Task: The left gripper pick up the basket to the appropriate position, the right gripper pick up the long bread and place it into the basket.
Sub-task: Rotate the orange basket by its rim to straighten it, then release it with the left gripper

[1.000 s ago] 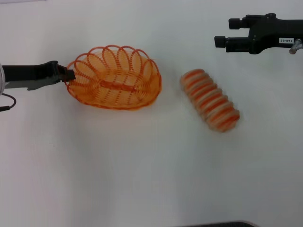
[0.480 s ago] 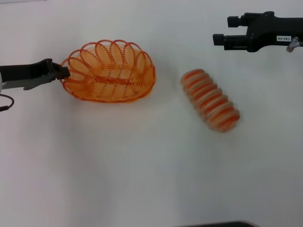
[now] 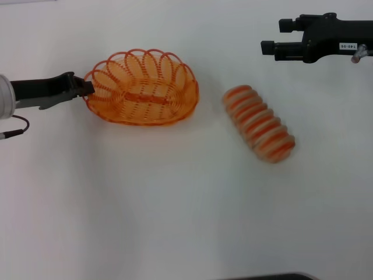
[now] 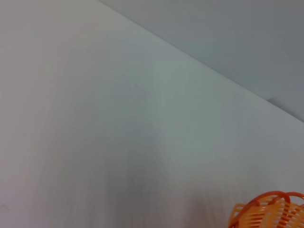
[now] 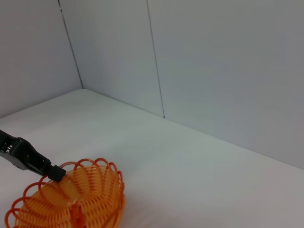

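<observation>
Head view. Left pincer (image 3: 86,89) comes in from 9 o'clock, fingers clamped on the left end of the basket (image 3: 141,87), gripping the looped rim. Basket sits left of centre on the white surface (image 3: 175,198); whether its base touches the surface or hangs just above it cannot be told.

Long bread (image 3: 259,123) lies on the surface at about 3 o'clock of the basket, apart from it, its long axis running from 10 toward 4 o'clock. Nothing touches it.

Right pincer (image 3: 269,36) is toward 1 o'clock in the view, up and to the right of the bread, well apart from it. Its two fingers point toward 9 o'clock with a clear gap between them, holding nothing.

Right wrist view: basket (image 5: 71,199) seen low in the frame, the left pincer (image 5: 54,173) biting its rim.

Left wrist view: only a sliver of basket rim (image 4: 270,211) and bare surface (image 4: 118,142).
</observation>
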Robot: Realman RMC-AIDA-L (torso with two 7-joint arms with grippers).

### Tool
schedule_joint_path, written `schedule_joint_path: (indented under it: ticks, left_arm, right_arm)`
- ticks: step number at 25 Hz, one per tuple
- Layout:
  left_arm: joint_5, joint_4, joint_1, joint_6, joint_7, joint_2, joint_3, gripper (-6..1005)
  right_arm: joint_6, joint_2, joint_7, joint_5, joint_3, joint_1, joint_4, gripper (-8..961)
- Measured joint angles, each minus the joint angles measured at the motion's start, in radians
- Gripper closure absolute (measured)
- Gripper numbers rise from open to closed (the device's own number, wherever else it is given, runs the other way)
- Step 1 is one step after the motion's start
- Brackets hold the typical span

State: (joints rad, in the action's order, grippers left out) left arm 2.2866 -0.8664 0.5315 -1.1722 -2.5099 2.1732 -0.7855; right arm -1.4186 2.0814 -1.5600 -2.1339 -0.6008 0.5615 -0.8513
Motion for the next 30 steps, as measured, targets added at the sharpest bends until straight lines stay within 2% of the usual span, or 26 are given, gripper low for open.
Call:
schedule_joint_path:
  ticks: [11,30]
  left_arm:
    - [-0.081,0.022,-0.020,0.075,-0.001,0.002,-0.064,938]
    - [-0.096,0.024,-0.026,0.128,-0.001,0.002,-0.117,923]
  right_arm:
    - [0.000,0.000,0.000,0.000,0.000,0.000,0.001,172]
    - [0.001,0.000,0.000,0.000,-0.002,0.002,0.000,171]
